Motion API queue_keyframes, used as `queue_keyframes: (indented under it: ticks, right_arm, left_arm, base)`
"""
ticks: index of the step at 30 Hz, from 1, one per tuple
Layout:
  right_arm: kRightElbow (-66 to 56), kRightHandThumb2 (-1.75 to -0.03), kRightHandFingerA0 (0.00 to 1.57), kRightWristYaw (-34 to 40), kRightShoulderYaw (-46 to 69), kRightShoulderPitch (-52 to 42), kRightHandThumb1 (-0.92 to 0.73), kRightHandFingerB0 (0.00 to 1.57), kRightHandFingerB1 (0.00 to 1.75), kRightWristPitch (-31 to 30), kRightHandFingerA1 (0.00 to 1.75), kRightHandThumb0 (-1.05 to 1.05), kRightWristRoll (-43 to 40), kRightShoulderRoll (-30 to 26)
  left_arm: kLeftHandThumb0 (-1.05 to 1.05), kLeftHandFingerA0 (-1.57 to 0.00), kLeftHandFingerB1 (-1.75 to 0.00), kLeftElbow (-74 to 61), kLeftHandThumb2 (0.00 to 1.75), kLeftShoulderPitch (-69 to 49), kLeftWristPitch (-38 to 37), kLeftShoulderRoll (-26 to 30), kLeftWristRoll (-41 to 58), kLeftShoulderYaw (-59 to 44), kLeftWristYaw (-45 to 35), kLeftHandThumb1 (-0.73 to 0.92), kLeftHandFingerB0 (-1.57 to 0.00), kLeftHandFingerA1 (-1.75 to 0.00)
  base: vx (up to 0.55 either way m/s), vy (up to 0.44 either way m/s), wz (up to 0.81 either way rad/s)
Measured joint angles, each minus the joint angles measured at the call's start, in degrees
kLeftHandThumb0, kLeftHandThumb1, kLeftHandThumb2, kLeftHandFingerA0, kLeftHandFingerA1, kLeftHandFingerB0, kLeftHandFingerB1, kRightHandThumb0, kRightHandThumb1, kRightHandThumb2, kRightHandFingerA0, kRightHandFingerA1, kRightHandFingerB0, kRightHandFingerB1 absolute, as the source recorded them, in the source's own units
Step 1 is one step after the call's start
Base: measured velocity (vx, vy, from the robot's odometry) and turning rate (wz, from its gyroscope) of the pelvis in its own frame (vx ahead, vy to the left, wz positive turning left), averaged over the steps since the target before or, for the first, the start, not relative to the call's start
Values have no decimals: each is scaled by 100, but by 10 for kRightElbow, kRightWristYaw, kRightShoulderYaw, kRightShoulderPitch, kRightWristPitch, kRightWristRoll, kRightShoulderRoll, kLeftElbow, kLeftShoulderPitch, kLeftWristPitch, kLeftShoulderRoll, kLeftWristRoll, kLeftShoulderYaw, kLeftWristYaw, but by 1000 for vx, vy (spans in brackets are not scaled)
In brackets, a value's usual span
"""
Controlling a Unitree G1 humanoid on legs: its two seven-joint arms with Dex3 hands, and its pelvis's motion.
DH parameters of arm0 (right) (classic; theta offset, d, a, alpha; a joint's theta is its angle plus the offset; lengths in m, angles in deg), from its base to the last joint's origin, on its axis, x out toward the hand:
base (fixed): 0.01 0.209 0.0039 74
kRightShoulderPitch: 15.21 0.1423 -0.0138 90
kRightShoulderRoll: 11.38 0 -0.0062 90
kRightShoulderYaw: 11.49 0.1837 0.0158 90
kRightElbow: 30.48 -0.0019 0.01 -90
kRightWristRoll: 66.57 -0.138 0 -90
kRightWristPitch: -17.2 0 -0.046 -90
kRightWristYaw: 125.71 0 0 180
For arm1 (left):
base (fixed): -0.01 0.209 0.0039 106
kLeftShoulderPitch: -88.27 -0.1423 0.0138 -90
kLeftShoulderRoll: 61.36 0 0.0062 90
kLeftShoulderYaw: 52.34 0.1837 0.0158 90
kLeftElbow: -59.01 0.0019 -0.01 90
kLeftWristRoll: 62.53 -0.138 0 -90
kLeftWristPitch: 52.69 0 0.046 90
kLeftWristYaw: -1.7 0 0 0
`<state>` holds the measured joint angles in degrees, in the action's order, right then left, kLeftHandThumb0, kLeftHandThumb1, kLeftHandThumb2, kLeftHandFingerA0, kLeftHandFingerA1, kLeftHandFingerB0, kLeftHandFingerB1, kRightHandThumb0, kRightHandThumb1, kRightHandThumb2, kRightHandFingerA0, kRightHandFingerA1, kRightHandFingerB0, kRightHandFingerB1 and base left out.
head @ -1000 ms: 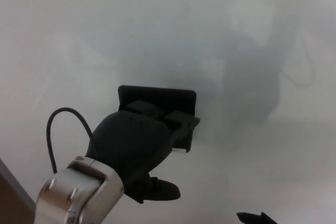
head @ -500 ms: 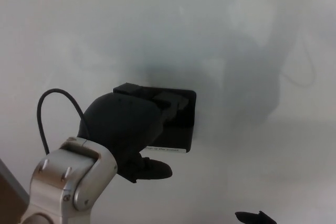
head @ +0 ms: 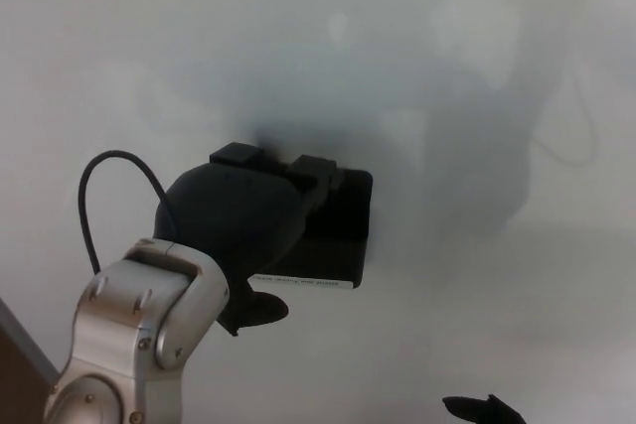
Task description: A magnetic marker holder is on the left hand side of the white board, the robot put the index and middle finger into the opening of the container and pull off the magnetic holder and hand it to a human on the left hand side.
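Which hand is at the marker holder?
The left hand, its two fingers hooked over the marker holder on the whiteboard. Only a sliver of the right hand shows, at the bottom edge.

Left arm: silver wrist housing entering from the lower left corner, with a black cable looping up from behind it to the hand. Left hand: black, raised against the whiteboard, two fingers hooked over the top of the magnetic marker holder, thumb below. Right hand: only a black tip at the bottom edge, state indiscernible.
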<state>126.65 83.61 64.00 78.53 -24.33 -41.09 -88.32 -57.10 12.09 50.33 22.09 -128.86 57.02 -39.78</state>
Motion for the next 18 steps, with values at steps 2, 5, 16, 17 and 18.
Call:
queue_keyframes:
  ticks: [2,5,16,17,18]
  right_arm:
    - [0,-59,83,0,0,2,-62,46,51,0,65,-44,0,0]
    - [1,-59,83,0,0,6,-63,46,51,0,64,-45,0,0]
    - [1,-59,84,1,-1,9,-63,48,50,0,64,-45,1,-1]
    - [1,-59,83,1,-1,10,-63,47,50,0,64,-45,1,-1]
    - [1,-59,83,1,-1,11,-63,47,50,0,64,-45,1,-1]
  left_arm:
    - [-39,-1,-47,3,90,2,0,-1,-2,3,2,22,0,-49]
    - [-88,-18,-27,6,60,3,0,-3,-5,7,5,63,-17,-30]
    - [-39,0,-46,21,91,10,16,-23,-24,31,11,23,0,-48]
    - [-85,-18,-27,26,60,12,19,-26,-26,34,13,62,-18,-28]
    - [-85,-18,-27,31,60,13,20,-28,-28,37,14,62,-18,-28]
  base:
    - [0,0,0]
    - [0,0,0]
    - [0,0,0]
    - [0,0,0]
    - [0,0,0]
